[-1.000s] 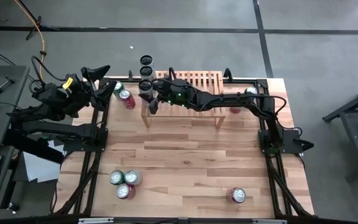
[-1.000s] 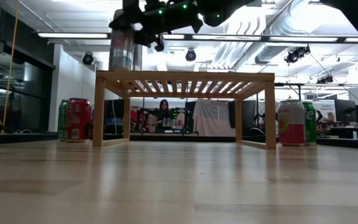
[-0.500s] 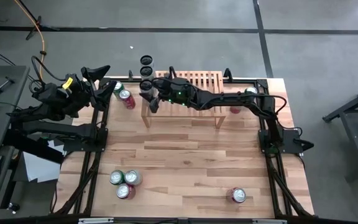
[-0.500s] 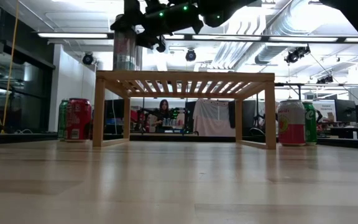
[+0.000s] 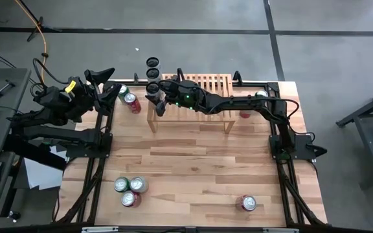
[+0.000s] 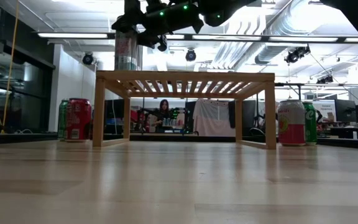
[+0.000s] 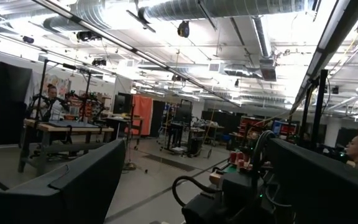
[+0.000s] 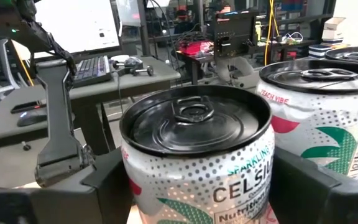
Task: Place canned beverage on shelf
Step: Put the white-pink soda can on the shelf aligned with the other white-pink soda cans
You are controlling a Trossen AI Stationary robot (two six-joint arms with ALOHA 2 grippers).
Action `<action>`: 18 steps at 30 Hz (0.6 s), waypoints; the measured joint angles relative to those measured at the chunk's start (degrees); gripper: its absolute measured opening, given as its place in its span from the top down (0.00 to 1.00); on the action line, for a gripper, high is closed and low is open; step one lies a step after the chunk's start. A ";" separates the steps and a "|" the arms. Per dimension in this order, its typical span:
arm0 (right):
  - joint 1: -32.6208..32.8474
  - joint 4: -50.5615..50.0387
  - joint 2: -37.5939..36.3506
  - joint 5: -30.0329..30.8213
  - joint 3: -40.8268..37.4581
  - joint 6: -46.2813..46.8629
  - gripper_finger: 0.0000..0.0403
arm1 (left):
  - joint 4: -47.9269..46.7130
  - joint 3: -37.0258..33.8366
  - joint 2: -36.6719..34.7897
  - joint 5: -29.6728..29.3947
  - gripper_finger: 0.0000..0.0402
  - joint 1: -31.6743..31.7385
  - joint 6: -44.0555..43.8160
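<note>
Your right gripper is up over the left end of the shelf with a Celsius can standing upright between its fingers; honestly I can't tell whether they're clamped on it or already let go; the can sits on the slatted top beside more cans of the same kind; your left gripper is parked wide open off the table's left edge; loose cans are scattered across the wood.
</note>
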 joint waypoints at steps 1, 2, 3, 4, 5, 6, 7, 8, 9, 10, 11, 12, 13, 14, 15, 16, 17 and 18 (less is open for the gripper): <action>0.00 -0.24 -0.10 0.02 0.00 -0.02 0.28 | 0.00 0.00 0.00 0.00 0.04 0.00 0.00; 0.00 -0.43 -0.18 0.08 0.00 -0.22 0.28 | 0.00 0.00 0.01 0.00 0.04 0.00 0.00; 0.00 -0.51 -0.24 0.15 0.00 -0.67 0.28 | 0.00 0.00 0.00 0.00 0.04 0.00 0.02; -0.02 -0.84 -0.44 0.16 0.00 -1.15 0.28 | 0.00 0.00 0.02 0.00 0.04 0.00 0.02; -0.02 -1.14 -0.58 0.16 0.00 -1.75 0.28 | -0.01 0.00 0.00 0.01 0.04 0.00 0.02; -0.02 -1.09 -0.65 0.18 0.00 -2.00 0.28 | 0.00 0.00 0.00 0.00 0.04 0.00 0.01; -0.02 -1.20 -0.73 0.18 0.00 -2.00 0.28 | -0.01 0.00 0.01 0.00 0.04 0.00 0.01; -0.02 -1.74 -0.87 0.15 0.00 -1.93 0.28 | -0.02 0.00 0.01 0.02 0.04 0.00 0.04; -0.02 -2.33 -1.02 0.11 0.00 -1.95 0.28 | -0.02 0.00 0.01 0.02 0.04 0.00 0.04; -0.02 -2.59 -1.09 0.06 0.00 -2.02 0.28 | -0.01 0.00 0.00 0.02 0.04 0.00 0.04; -0.02 -2.74 -1.13 0.01 0.00 -2.03 0.28 | -0.02 0.00 0.00 0.02 0.04 0.00 0.07; -0.02 -2.77 -1.13 -0.05 0.00 -1.96 0.28 | -0.02 0.00 0.00 0.02 0.04 0.00 0.09; -0.04 -2.81 -1.14 -0.06 0.00 -1.92 0.28 | -0.02 0.00 0.00 0.02 0.04 0.00 0.09; -0.04 -2.86 -1.16 -0.06 0.00 -1.97 0.28 | -0.02 0.00 0.00 0.02 0.04 0.00 0.10; -0.04 -2.92 -1.16 -0.08 0.00 -1.98 0.28 | -0.02 0.00 0.01 0.02 0.04 0.00 0.13; -0.04 -2.93 -1.16 -0.08 0.00 -1.99 0.28 | -0.02 0.00 0.02 0.02 0.04 0.00 0.13; -0.04 -2.94 -1.16 -0.08 0.00 -1.97 0.28 | -0.02 0.00 0.01 0.02 0.04 0.00 0.13; -0.03 -2.95 -1.16 -0.08 0.00 -1.95 0.28 | -0.02 0.00 0.00 0.02 0.04 0.00 0.15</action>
